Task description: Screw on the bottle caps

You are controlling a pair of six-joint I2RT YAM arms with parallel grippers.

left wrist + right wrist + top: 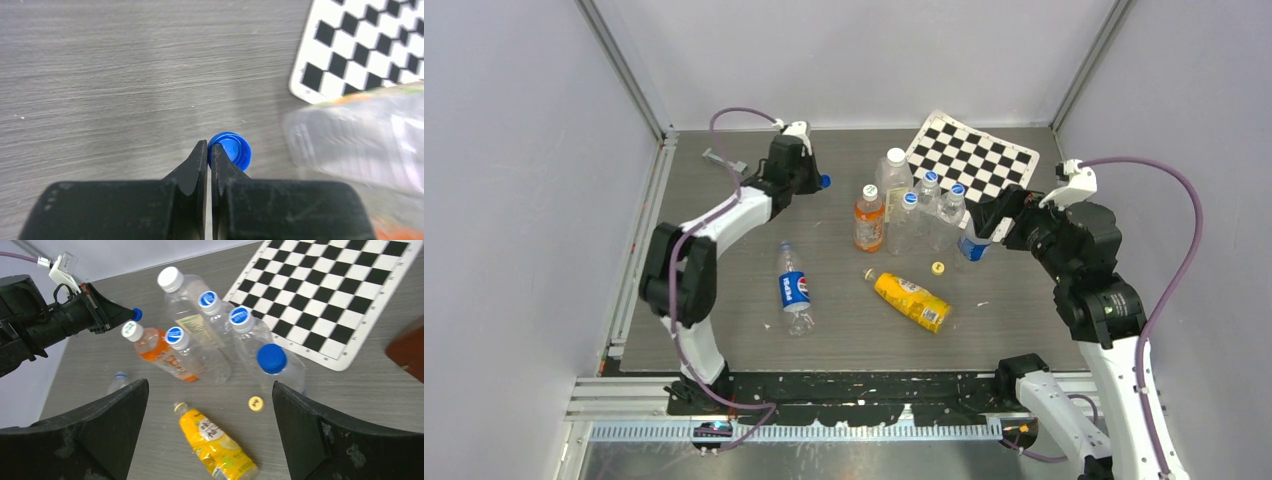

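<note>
My left gripper (208, 146) is shut on the rim of the blue cap (235, 150), one finger outside and one inside it, at the back of the table (724, 330) left of the standing bottles. The cap (825, 182) shows at the gripper's tip from above. The Pepsi bottle (794, 290) lies uncapped in the middle left. The yellow juice bottle (215, 445) lies uncapped on its side, with the yellow cap (256, 403) loose on the table to its right. My right gripper (210, 385) hangs wide open above them, holding nothing.
A cluster of standing bottles fills the back middle: an orange-drink bottle (869, 218), a tall clear bottle (894, 175), small clear bottles (929, 195) and a blue-capped one (972, 240). A checkerboard sheet (972, 158) lies behind them. Walls close in left, right and back.
</note>
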